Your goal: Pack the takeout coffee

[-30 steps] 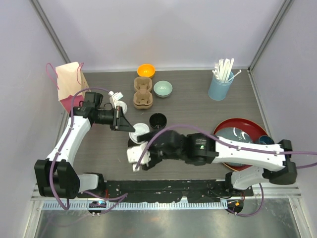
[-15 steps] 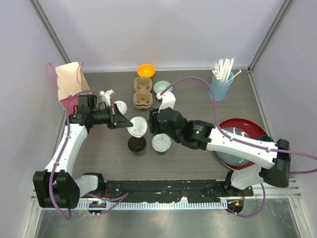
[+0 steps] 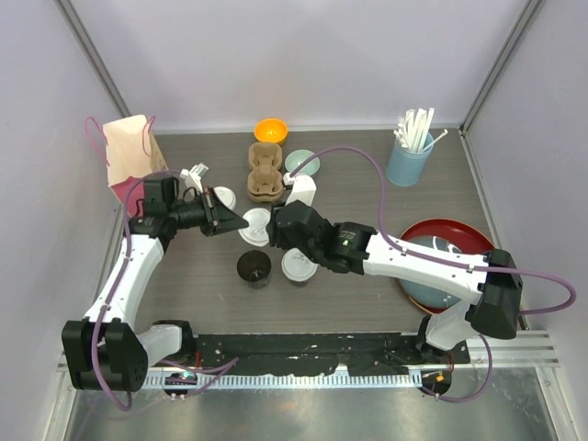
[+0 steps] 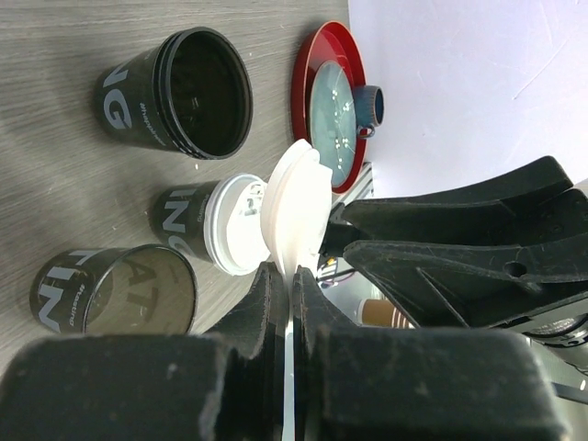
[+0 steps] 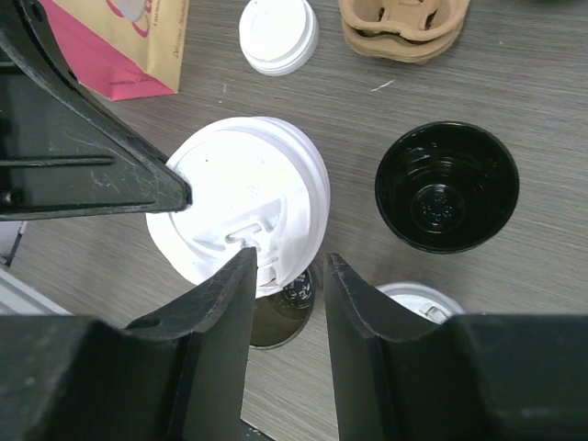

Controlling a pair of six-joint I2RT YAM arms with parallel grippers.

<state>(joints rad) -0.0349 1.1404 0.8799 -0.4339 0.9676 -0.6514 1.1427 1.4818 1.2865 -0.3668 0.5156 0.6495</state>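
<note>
Broadly, a dark wood-grain counter (image 3: pixel 207 294) under everything. At its right edge, a red tray (image 3: pixel 459 226) carrying a blue-grey plate (image 4: pixel 326 110) and a dark blue mug (image 4: pixel 371 103). At the far left, a kraft-and-pink paper bag (image 3: pixel 129 161), standing upright. Toward the back right, a light-blue tumbler (image 3: pixel 406 163) bristling with white straws (image 3: pixel 418 129). Back centre, a brown cardboard cup carrier (image 3: pixel 265 173), with an orange bowl (image 3: pixel 271 130) behind it and a pale green bowl (image 3: pixel 292 161) just beside it on the right.

Next, the left hand (image 4: pixel 288 280). Pinches fully shut on the rim of a white lid (image 5: pixel 241 197) and holds it tilted in the air over the middle of the counter. Opposite, the right hand (image 5: pixel 289 259). Stands part open, one finger to either side of that lid's near rim. Cannot tell whether either finger touches it; clamps nothing visibly.

Then the takeout coffee itself: three small black cups clustered mid-counter.
- Filled cup (image 3: pixel 254 266): uncovered, brown liquid inside, lying below the held lid in the right wrist view.
- Lidded cup (image 3: pixel 299 266): just beside it on the right, already capped.
- Empty cup (image 5: pixel 446 184): open-topped, just behind the lidded one.

Last, a spare lid (image 5: pixel 278 35), flat on the counter between the paper bag and the carrier.
</note>
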